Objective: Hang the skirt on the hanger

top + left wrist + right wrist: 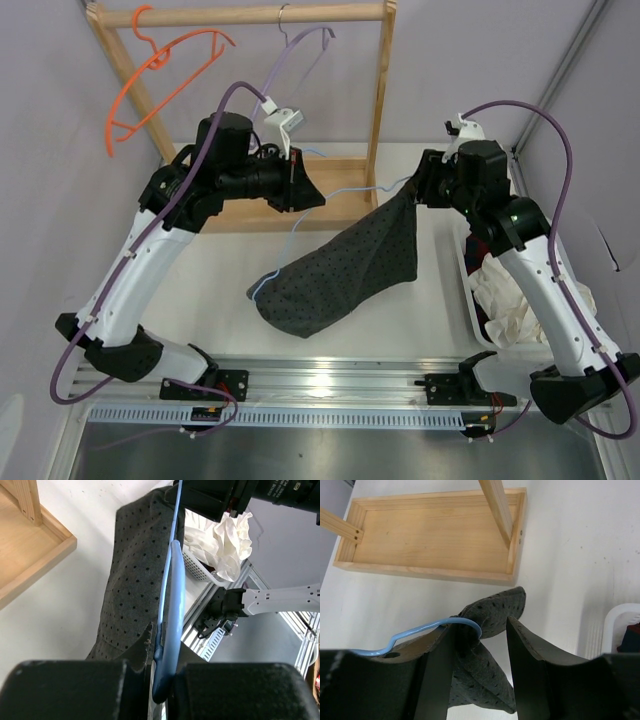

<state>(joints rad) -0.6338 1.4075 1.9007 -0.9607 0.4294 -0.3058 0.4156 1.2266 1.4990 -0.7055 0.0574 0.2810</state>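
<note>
my left gripper is clamped shut on the thin blue wire of the hanger, which runs up and away between the two black fingers; the skirt, dark grey with small dark dots, is draped along that wire and hangs from it above the white table

opposite, my right gripper stands partly open, jaws apart with bare table showing through the gap; a bunched corner of the skirt and a curved end of the hanger lie against the inner face of the finger on the left of the wrist view, not pinched

from above, the skirt sags as a slanting sack between my two arms; whether its low end touches the table i cannot tell

behind stands a wooden rack, an orange hanger and a purple hanger on its rail; a white basket holding a white cloth sits beside my right arm
</note>
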